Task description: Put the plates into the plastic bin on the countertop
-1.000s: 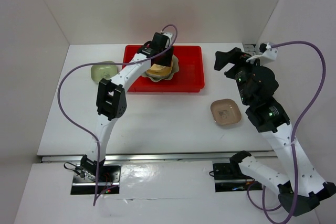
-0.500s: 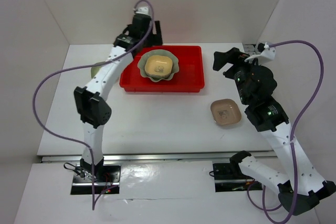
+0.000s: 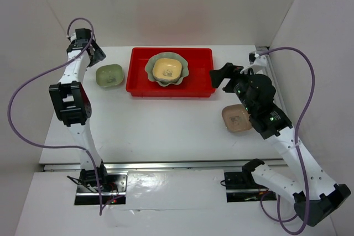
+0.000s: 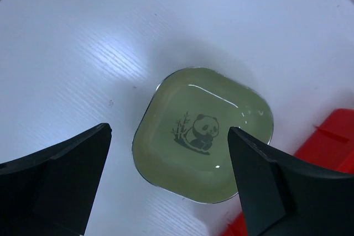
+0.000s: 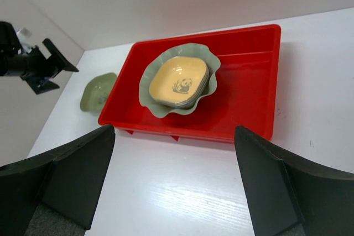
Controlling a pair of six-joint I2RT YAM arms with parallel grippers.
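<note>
The red plastic bin (image 3: 199, 79) sits at the back middle of the white countertop (image 3: 166, 120). In it rests the large pale green scalloped plate (image 3: 150, 66) with a yellow plate (image 3: 167, 69) nested inside. A small green panda plate (image 4: 202, 134) lies on the countertop left of the bin (image 5: 249, 92). My left gripper (image 4: 168, 130) hangs open above it, empty, at the far left (image 3: 91, 50). A pinkish-tan plate (image 3: 235, 118) lies right of centre, partly under my right arm. Beside the bin's right end, my right gripper (image 3: 221, 75) is open and empty.
White wall panels close in the back, left and right. The left arm's purple cable loops out over the left side of the countertop (image 3: 22, 109). The right wrist view also takes in the green plate (image 5: 97, 93) and the left gripper (image 5: 52, 62).
My left arm swung from over the bin to the far left, above the green plate, leaving the yellow plate in the scalloped one. My right arm shifted left and nearer, toward the bin's right end.
</note>
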